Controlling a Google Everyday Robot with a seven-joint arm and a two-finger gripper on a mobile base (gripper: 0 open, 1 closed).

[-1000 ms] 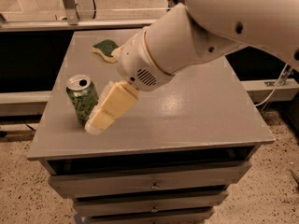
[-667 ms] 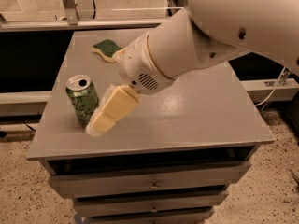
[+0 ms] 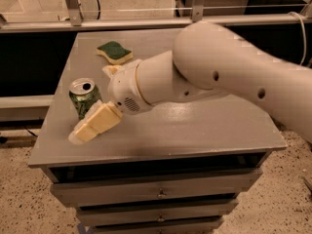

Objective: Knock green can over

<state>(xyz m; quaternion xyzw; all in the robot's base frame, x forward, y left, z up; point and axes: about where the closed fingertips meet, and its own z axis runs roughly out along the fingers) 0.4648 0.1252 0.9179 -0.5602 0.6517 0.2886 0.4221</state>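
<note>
The green can (image 3: 83, 100) stands upright near the left edge of the grey table (image 3: 195, 130), its silver top with the opening facing up. My gripper (image 3: 84, 132), cream-coloured at the end of the big white arm (image 3: 209, 72), reaches down to the left. It lies just in front of and to the right of the can, against its lower side or very close to it. The gripper hides the can's lower right part.
A green-and-yellow sponge (image 3: 114, 51) lies at the back of the table, behind the can. The table's left edge is a short way beyond the can. Drawers (image 3: 156, 194) sit under the tabletop. A railing runs behind the table.
The arm has swung lower and further left over the table, bringing the gripper closer against the can's front right side. The can still stands upright in about the same spot.
</note>
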